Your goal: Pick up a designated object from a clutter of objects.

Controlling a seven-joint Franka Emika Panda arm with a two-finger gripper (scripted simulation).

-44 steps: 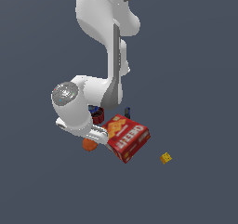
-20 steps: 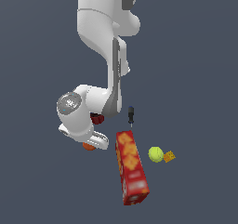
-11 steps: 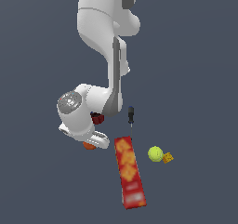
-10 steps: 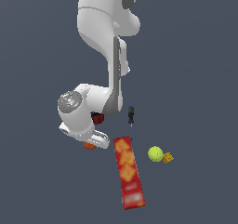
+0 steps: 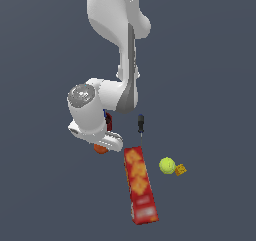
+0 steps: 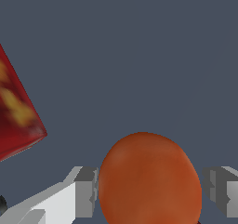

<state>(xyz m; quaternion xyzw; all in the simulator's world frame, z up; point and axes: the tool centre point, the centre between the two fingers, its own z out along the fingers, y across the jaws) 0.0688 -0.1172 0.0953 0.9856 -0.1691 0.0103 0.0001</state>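
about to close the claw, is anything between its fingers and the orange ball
Nothing visible. In the wrist view the orange ball sits between the claw's fingers with small gaps on both sides; the red cracker box lies off to one side.

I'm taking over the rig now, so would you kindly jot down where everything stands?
Tool: open, one finger on each side of the orange ball, gaps visible, not yet gripped.
Exterior view: orange ball mostly hidden under the wrist; red cracker box lies on a narrow side beside it; yellow-green ball and yellow cube to the box's right; screwdriver behind the box.
Done: tool placed around the ball.
Left: close, lift.
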